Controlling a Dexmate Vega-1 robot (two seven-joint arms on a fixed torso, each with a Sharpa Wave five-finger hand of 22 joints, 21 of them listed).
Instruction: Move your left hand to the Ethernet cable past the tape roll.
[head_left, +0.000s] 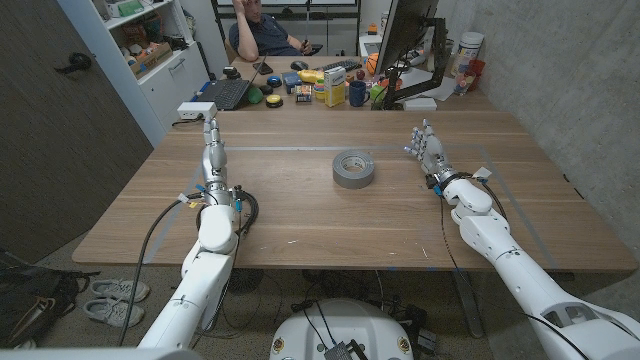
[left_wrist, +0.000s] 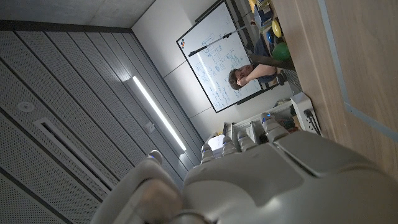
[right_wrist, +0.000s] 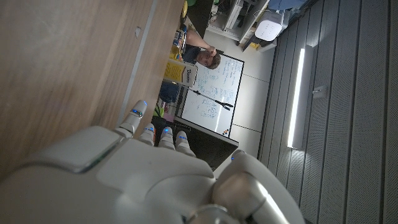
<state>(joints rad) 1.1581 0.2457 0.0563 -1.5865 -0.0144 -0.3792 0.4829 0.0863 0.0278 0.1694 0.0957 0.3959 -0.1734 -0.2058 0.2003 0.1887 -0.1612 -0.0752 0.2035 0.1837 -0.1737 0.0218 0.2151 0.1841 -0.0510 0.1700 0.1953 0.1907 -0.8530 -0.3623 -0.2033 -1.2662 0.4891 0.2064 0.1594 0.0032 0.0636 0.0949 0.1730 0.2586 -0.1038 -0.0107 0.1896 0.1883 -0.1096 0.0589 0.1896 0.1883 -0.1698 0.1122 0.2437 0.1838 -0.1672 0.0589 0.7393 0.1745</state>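
Grey round tape roll (head_left: 354, 169) alone mid-bench, bare wooden bench (head_left: 290, 205) all around it, clutter along far edge

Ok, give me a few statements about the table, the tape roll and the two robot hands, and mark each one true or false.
1. The tape roll lies near the middle of the table. True.
2. The left robot hand holds the tape roll. False: it holds nothing, well apart from the roll.
3. The right robot hand has its fingers apart and holds nothing. True.
4. The tape roll is bright red. False: it is grey.
5. A person sits behind the table. True.
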